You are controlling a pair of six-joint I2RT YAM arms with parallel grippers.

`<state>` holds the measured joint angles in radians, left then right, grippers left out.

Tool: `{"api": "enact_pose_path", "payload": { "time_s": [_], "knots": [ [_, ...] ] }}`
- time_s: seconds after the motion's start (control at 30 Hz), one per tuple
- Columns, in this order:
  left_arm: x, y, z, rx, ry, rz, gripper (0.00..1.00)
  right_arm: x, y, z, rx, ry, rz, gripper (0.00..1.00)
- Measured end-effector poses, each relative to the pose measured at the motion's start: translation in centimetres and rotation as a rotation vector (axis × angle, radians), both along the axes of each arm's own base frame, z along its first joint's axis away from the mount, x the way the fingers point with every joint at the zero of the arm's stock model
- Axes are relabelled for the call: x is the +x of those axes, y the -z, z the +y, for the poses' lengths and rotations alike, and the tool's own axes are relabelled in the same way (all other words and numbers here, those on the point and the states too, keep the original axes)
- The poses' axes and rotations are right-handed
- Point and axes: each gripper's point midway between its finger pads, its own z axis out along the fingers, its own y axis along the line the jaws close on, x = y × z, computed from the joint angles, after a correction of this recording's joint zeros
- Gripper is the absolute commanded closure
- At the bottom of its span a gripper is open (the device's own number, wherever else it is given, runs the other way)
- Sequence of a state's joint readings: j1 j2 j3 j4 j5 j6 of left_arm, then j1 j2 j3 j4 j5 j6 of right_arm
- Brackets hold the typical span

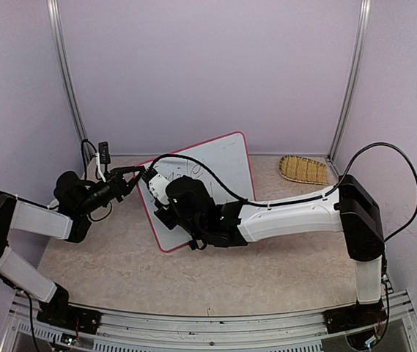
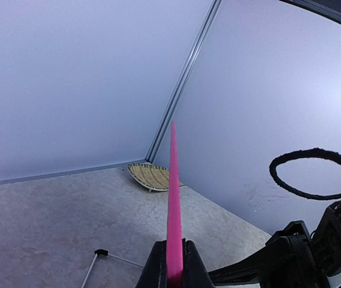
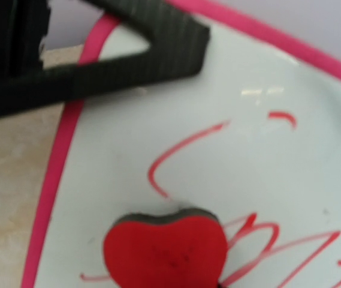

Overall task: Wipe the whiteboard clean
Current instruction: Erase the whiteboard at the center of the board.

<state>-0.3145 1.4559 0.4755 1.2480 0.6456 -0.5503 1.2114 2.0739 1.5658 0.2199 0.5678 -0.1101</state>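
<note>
Two tools work the whiteboard, tilted at the middle of the bench. The left tool pinches its frame at ten o'clock. The right tool pinches a red eraser against it. Red scrawl shows from twelve to three o'clock of the eraser, so most erasing looks undone.

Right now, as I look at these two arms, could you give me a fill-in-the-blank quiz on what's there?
1. The left gripper clamps the whiteboard by its ____ frame.
2. The red eraser against the board is shaped like a ____.
3. The scrawl on the board is ____ in colour.
4. The woven tray lies in the far ____ corner.
Missing words: pink; heart; red; right.
</note>
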Motion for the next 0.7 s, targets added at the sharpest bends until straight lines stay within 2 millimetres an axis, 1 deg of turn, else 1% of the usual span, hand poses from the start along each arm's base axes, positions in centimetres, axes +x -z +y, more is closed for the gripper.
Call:
{"api": "enact_pose_path", "payload": {
  "time_s": [0.17, 0.4, 0.6, 0.7],
  "knots": [
    [0.0, 0.0, 0.0, -0.001, 0.001, 0.002, 1.00, -0.1, 0.3, -0.1, -0.005, 0.001, 0.001, 0.75],
    [0.0, 0.0, 0.0, -0.001, 0.001, 0.002, 1.00, 0.0, -0.1, 0.0, -0.014, 0.005, -0.018, 0.74],
    [-0.1, -0.1, -0.1, -0.001, 0.008, -0.003, 1.00, 0.5, -2.7, 0.3, 0.010, 0.023, -0.068, 0.74],
    [-0.2, -0.1, -0.1, -0.001, 0.010, -0.004, 1.00, 0.9, -3.5, 0.1, 0.016, 0.034, -0.088, 0.74]
  ]
}}
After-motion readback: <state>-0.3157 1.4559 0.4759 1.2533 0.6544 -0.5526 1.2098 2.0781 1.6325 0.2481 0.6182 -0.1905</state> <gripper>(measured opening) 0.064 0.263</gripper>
